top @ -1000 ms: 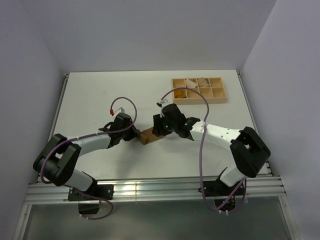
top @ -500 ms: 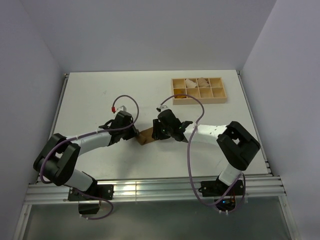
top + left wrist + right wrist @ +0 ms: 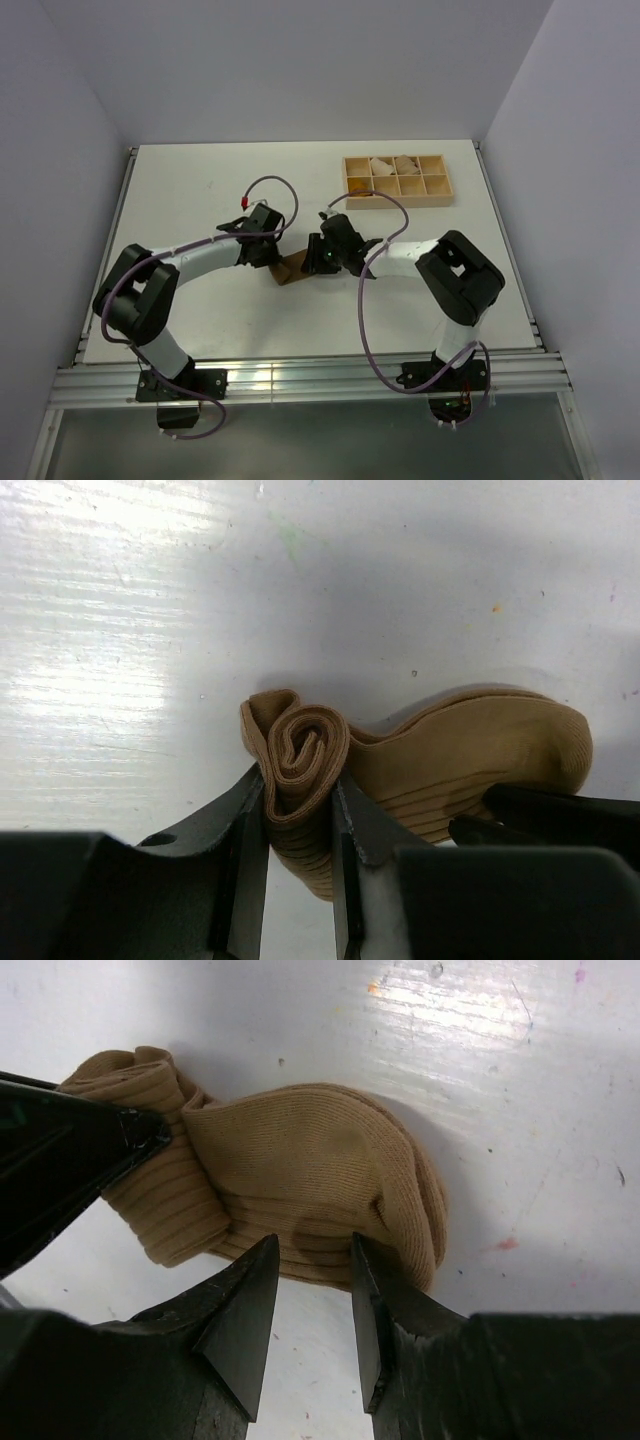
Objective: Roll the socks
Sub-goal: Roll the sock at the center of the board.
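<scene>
Here, our left gripper (image 3: 300, 795) is clenching the rolled end of the tan sock (image 3: 470, 750). Both fingers are pressing into the tight spiral of ribbed fabric, which is standing on edge between them. Our right gripper (image 3: 312, 1260) is sitting with its jaws partly apart, astride the near edge of the sock's rounded, unrolled end. We cannot tell whether they are pinching the cloth or only touching it.

That unrolled part is lying flat on the white table (image 3: 200, 180), reaching from one gripper to the other near the table's middle. Each gripper is blocking part of the other's view. In the right wrist view the left finger is showing as a dark wedge over the ribbed roll. From above, the two black heads are hiding most of the sock, leaving only a brown wedge between them.

A purple cable (image 3: 360, 305) is looping off the right arm. Well apart, at the far right of the table, a wooden tray (image 3: 430, 203) of compartments is sitting with pale bundles (image 3: 392, 164) in its far row. Pale walls (image 3: 300, 70) are closing in three sides.
</scene>
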`<state>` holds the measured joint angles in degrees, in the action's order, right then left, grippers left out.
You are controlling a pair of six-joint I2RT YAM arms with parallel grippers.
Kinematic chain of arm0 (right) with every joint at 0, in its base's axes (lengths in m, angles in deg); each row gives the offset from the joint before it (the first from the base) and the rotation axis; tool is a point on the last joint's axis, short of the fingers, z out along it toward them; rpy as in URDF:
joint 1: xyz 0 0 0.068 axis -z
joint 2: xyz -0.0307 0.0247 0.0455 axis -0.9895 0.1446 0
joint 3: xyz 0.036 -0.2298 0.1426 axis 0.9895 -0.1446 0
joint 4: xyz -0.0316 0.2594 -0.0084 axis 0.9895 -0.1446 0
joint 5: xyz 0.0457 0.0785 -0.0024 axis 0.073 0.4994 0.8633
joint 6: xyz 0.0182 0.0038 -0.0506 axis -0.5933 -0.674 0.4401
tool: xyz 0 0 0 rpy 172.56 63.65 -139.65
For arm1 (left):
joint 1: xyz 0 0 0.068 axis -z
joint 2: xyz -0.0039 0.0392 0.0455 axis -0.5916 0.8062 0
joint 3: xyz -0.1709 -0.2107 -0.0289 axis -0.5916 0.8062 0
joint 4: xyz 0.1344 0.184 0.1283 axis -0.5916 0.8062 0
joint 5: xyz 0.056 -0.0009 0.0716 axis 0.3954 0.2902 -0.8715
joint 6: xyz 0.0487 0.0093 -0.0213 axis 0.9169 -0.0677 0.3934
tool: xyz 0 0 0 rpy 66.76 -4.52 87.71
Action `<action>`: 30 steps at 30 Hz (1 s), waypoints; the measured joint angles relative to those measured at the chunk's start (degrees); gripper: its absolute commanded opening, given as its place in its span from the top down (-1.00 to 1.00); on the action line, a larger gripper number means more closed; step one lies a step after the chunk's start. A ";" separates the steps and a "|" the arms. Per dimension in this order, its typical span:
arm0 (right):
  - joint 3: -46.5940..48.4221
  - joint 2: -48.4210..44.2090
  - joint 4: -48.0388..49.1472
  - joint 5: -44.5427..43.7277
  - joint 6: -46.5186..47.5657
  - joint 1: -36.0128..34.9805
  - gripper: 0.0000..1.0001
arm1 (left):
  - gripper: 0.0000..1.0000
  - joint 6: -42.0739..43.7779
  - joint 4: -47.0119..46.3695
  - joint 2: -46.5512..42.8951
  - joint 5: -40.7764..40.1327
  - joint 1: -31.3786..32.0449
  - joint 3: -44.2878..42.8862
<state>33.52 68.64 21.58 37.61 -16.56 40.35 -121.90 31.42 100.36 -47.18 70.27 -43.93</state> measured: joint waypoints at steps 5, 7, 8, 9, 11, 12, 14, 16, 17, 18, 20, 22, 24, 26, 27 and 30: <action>0.09 1.66 2.99 3.19 -1.68 1.33 0.15 | 0.60 2.49 4.76 1.31 -2.69 1.25 -3.50; 0.26 2.34 4.02 4.79 -2.38 2.03 0.15 | 0.59 3.48 6.43 1.62 -3.65 1.73 -4.68; 0.37 2.58 4.22 5.31 -2.64 2.27 0.14 | 0.59 4.07 6.97 1.81 -4.11 1.95 -5.11; 0.55 2.82 4.42 5.79 -2.89 2.47 0.14 | 0.59 4.55 7.43 2.19 -4.46 2.16 -5.60; 0.83 3.10 4.48 6.47 -3.13 2.73 0.15 | 0.60 5.57 8.07 3.15 -4.94 2.60 -6.38; 0.87 3.21 4.48 6.60 -3.17 2.78 0.15 | 0.59 5.99 8.46 3.89 -5.25 2.86 -6.82; 1.18 3.52 4.48 6.95 -3.21 2.89 0.15 | 0.61 6.86 9.14 5.42 -6.14 3.41 -8.04; 1.75 4.02 4.57 7.30 -3.32 2.99 0.15 | 0.61 7.23 10.40 7.02 -7.21 3.98 -9.64; 1.97 4.22 4.59 7.43 -3.34 3.04 0.15 | 0.62 7.32 10.88 7.85 -7.67 4.24 -10.45; 1.99 4.28 4.66 7.48 -3.37 3.04 0.15 | 0.62 7.43 11.32 8.66 -8.04 4.46 -11.15; 2.01 4.31 4.66 7.58 -3.37 3.08 0.15 | 0.62 7.43 12.20 9.70 -8.72 4.70 -12.28; 2.01 4.31 4.74 7.72 -3.34 3.13 0.15 | 0.63 7.43 13.22 10.64 -9.11 4.85 -13.42; 1.88 4.28 5.11 7.89 -3.28 3.13 0.14 | 0.63 7.41 14.05 11.47 -9.51 5.05 -14.34; 1.03 4.02 6.49 7.93 -3.15 3.15 0.12 | 0.63 7.41 15.08 12.31 -10.08 5.27 -15.34; 0.02 3.41 7.34 7.85 -2.89 3.15 0.11 | 0.63 7.41 15.39 12.59 -10.29 5.33 -15.67; -4.22 -0.26 8.61 7.17 -1.62 3.10 -0.01 | 0.63 7.41 16.46 13.42 -10.47 5.46 -16.76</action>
<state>29.30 68.38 30.20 44.78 -18.18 43.45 -114.49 47.88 113.78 -57.65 75.74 -60.70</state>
